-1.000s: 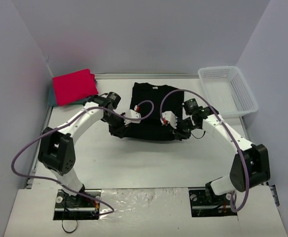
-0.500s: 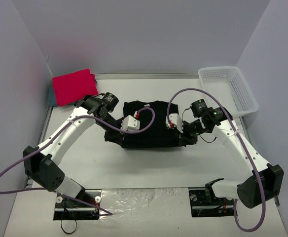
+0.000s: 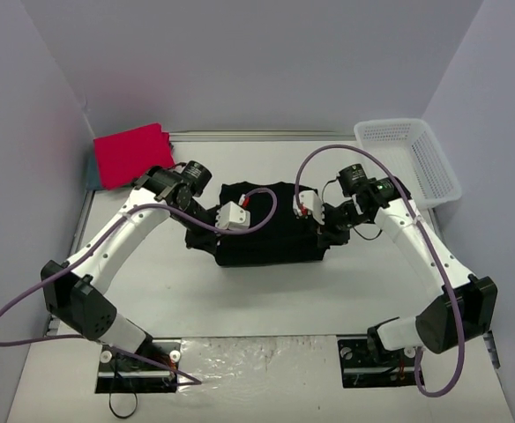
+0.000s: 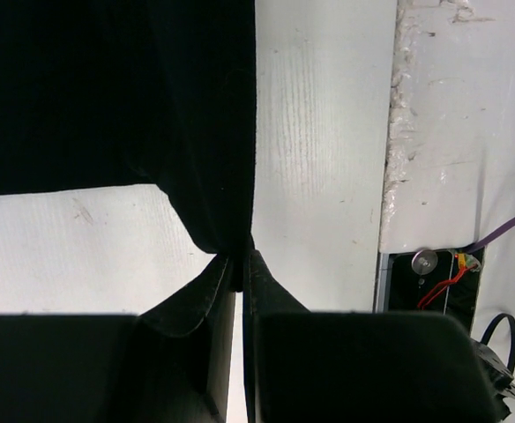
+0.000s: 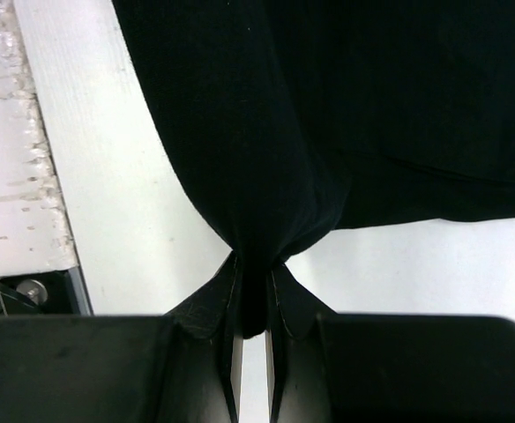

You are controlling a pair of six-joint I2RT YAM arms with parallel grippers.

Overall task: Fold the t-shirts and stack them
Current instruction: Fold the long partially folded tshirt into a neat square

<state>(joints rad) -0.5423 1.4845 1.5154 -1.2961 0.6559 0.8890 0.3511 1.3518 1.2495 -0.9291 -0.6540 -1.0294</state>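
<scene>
Drawn nearer since a second ago, the plain black t-shirt (image 3: 271,231) now lies shorter, a soft matte rectangle at the table's centre. The left gripper (image 4: 240,264) and right gripper (image 5: 253,284) each pinch a bunched edge fold. At 10 o'clock sits a folded red-pink t-shirt (image 3: 132,154), seemingly atop teal cloth (image 3: 91,174).

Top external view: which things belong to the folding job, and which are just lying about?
Job:
black t-shirt, pinched by left tool and right tool
folded red-pink t-shirt
teal-blue t-shirt peeking from under it

Lying about:
white mesh basket
</scene>
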